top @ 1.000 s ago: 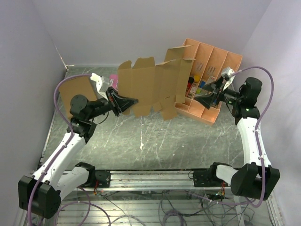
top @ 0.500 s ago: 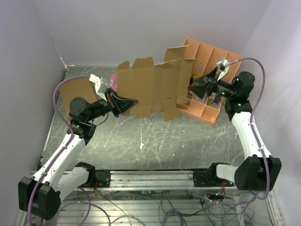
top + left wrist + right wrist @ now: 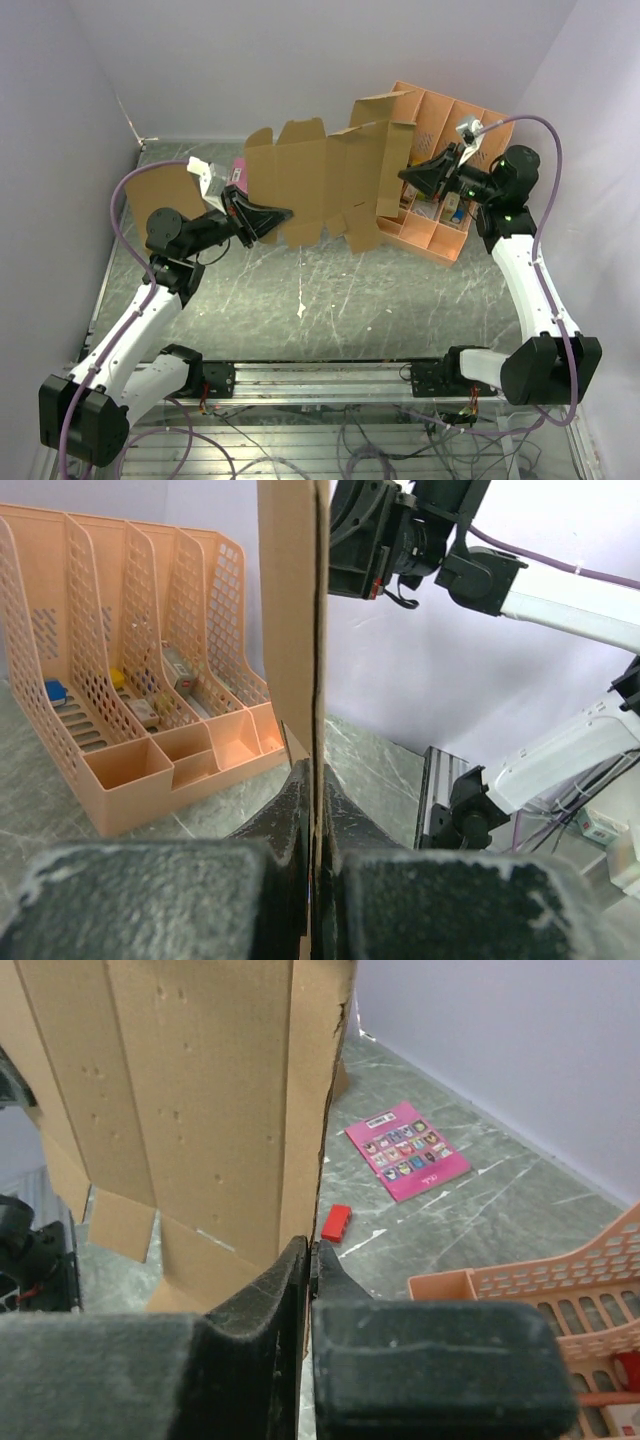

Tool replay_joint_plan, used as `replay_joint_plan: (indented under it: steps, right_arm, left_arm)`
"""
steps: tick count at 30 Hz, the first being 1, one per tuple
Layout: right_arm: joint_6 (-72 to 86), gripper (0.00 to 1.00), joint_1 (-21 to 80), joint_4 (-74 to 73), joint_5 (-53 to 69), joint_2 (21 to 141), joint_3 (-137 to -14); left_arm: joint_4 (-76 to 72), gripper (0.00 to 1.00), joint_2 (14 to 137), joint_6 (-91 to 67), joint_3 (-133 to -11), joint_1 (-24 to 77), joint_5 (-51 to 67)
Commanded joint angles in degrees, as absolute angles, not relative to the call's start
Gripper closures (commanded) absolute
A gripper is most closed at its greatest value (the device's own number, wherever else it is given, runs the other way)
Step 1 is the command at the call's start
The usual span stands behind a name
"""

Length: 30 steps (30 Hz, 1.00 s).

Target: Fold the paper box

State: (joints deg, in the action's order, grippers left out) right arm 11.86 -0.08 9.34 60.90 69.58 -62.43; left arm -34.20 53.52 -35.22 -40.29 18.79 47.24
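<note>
The paper box [image 3: 320,180] is a flat brown cardboard cut-out with creased panels and tab flaps, held upright in the air above the table. My left gripper [image 3: 285,213] is shut on its lower left part; in the left wrist view the sheet [image 3: 290,600] runs edge-on between the fingers of that gripper [image 3: 313,770]. My right gripper [image 3: 403,174] is shut on the sheet's right edge. In the right wrist view the cardboard [image 3: 180,1090] rises from that gripper's closed jaws [image 3: 312,1245].
An orange slotted desk organizer [image 3: 470,115] with small items stands at the back right, just behind the right gripper. A pink booklet [image 3: 408,1150] and a small red brick [image 3: 337,1222] lie on the table behind the sheet. Another brown cardboard piece [image 3: 160,190] lies at the left.
The right arm swung left from the organizer to the sheet's right edge, and its gripper went from open to shut on that edge. The left gripper kept its hold.
</note>
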Motion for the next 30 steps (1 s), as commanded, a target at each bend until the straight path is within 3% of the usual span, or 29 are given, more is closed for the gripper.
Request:
replay_joint_plan:
  steps: [1, 10, 20, 22, 26, 30]
  right_arm:
    - [11.68, 1.00, 0.80, 5.85, 58.84, 68.92, -65.71]
    - [3.44, 1.00, 10.42, -12.64, 40.15, 69.36, -76.65]
    - [-3.88, 1.00, 16.96, -16.22, 34.32, 71.04, -73.31]
    - [-5.11, 0.99, 16.89, -16.29, 36.35, 70.09, -72.16]
    - [-9.20, 0.74, 16.16, -16.17, 45.60, 66.97, -69.63]
    - [-11.59, 0.72, 8.98, -17.70, 58.78, 65.69, -70.12]
  left_arm:
    - [-37.07, 0.93, 53.58, -36.13, -39.90, 18.34, 44.02]
    - [-29.44, 0.93, 55.67, -25.65, -41.68, 31.96, 19.04]
    - [-34.69, 0.93, 62.94, -23.87, -43.06, 34.45, 21.60]
    - [-33.17, 0.93, 62.38, -22.56, -42.65, 34.30, 22.34]
    - [-30.55, 0.93, 60.68, -20.62, -42.27, 32.18, 27.66]
    - [-30.21, 0.93, 57.85, -21.64, -41.41, 26.75, 33.37]
